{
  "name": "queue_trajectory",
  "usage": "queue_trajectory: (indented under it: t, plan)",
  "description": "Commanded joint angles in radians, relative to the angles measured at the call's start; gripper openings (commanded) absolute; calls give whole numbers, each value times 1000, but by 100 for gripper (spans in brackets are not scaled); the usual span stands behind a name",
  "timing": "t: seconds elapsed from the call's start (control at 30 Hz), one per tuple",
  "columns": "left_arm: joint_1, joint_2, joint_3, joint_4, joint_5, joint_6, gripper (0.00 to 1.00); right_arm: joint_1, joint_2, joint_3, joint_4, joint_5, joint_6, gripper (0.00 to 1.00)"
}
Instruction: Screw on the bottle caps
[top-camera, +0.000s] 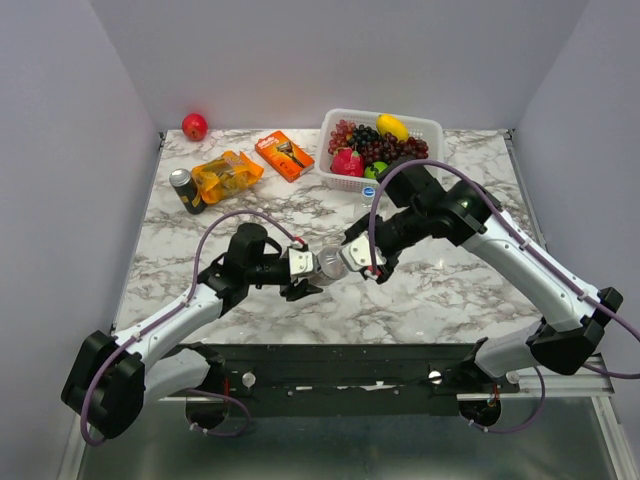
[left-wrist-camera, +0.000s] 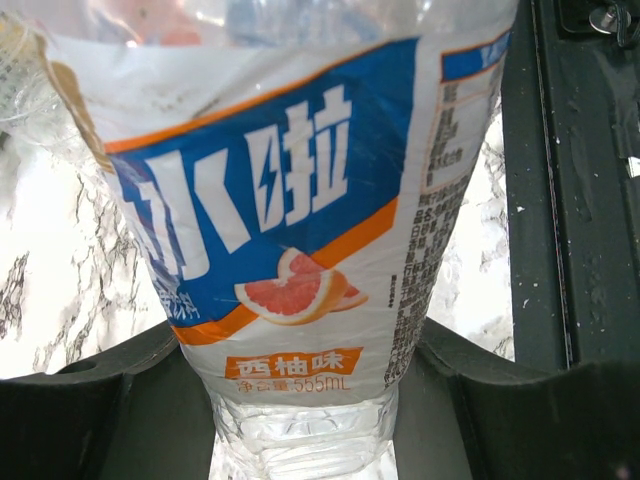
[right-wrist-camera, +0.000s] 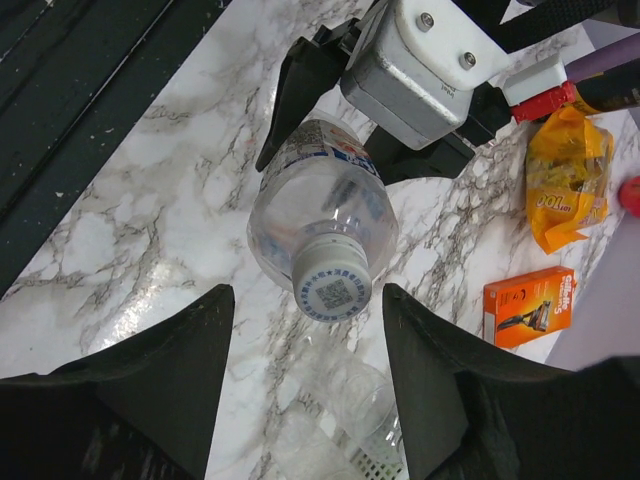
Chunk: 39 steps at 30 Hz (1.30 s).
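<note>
White-and-grey marble table (top-camera: 450, 290), with black-and-white left arm (top-camera: 190, 310) and right arm (top-camera: 520, 255) reaching inward to meet over the middle. White mesh plastic basket (top-camera: 333, 172) of fruit at the far edge. Clear plastic water bottle (top-camera: 328, 264) with a blue, white and orange label, held off the table, tilted neck-up between the two tools, base toward the left, neck toward the right. Left gripper (left-wrist-camera: 300, 360) pressed against the lower body of the bottle at the foot of the label, one dark finger on each side. Right gripper (right-wrist-camera: 308, 300) spread wide, fingers (right-wrist-camera: 160, 380) flanking the neck and touching nothing. Whitish round plastic cap (right-wrist-camera: 332, 283) with a printed code on top, sitting on the neck of the held bottle; threaded fully home or merely resting there, impossible to tell. Small blue cap with a pale centre (top-camera: 369, 191) just in front of the basket, perhaps atop a second bottle, too small to confirm. Judged stage: early to middle, with one cap placed and probably awaiting closure and twisting by the right tool, others yet to be done. Left forearm low and level, wrist presenting the neck; right arm bent sharply at the elbow, wrist aimed down the bottle's axis
</note>
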Motion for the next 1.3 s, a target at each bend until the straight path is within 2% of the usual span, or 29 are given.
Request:
queue_trajectory:
  t: [0.0,0.5,0.6,0.67,0.77,0.8,0.87,0.9,0.97,1.0,1.03,1.1,1.27]
  plan:
    - [-12,2,34,-15,35,36,0,8,8,9,8,0,-10,66]
    - [-32,4,48,-18,22,47,0,25,19,9,-18,-29,-24,52]
    - [-33,4,46,-12,15,38,0,28,25,12,-29,-36,-19,48]
    - [-33,5,42,0,10,32,0,30,28,15,-29,-43,-2,40]
    - [-33,2,25,56,-34,-10,0,30,54,38,15,-43,149,30]
    - [-35,-7,16,84,-60,-51,0,28,85,56,17,-38,250,28]
    - [-41,-24,-25,202,-177,-103,0,28,119,99,54,-6,380,24]
    - [-44,-47,-41,240,-218,-118,0,22,136,115,60,-1,506,23]
    - [-71,-70,-82,334,-357,-145,0,4,186,157,74,6,628,17]
    - [-79,-85,-89,353,-397,-143,0,-4,211,177,69,10,750,15]
    - [-90,-92,-95,370,-439,-143,0,-15,257,205,57,3,810,0]
    - [-117,-99,-99,397,-556,-148,0,-56,291,238,54,-23,1007,0]
    - [-150,-96,-84,391,-675,-138,0,-88,300,164,79,-15,1278,0]
